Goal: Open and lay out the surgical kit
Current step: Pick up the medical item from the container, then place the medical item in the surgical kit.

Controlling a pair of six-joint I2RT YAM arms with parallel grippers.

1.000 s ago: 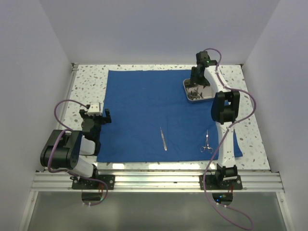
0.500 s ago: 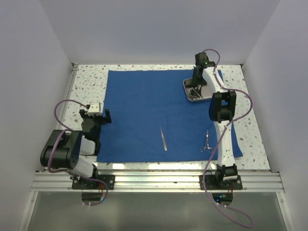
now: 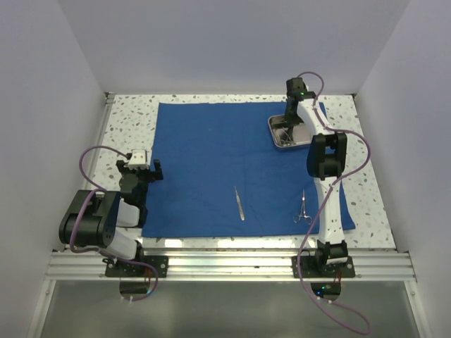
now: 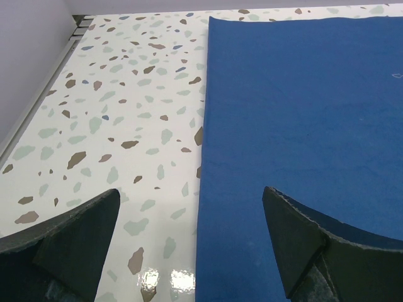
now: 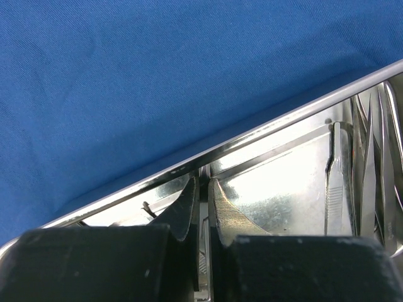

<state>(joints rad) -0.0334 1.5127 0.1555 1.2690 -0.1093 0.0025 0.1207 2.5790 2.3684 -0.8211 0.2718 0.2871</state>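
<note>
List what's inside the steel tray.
Thin steel instruments lie along one side of the tray, and the right gripper looks shut on another steel piece. Its fingers hide whatever lies beneath them.

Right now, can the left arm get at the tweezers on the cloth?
Probably yes. The tweezers lie on the blue cloth, and the left end effector is open at the cloth's left edge, only bare cloth between them.

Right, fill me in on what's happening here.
The blue cloth lies spread flat, with tweezers and forceps near its front edge. The right gripper is down in the steel tray at the far right, pinched on a thin steel instrument. The left gripper hangs open over the cloth's left edge.
</note>
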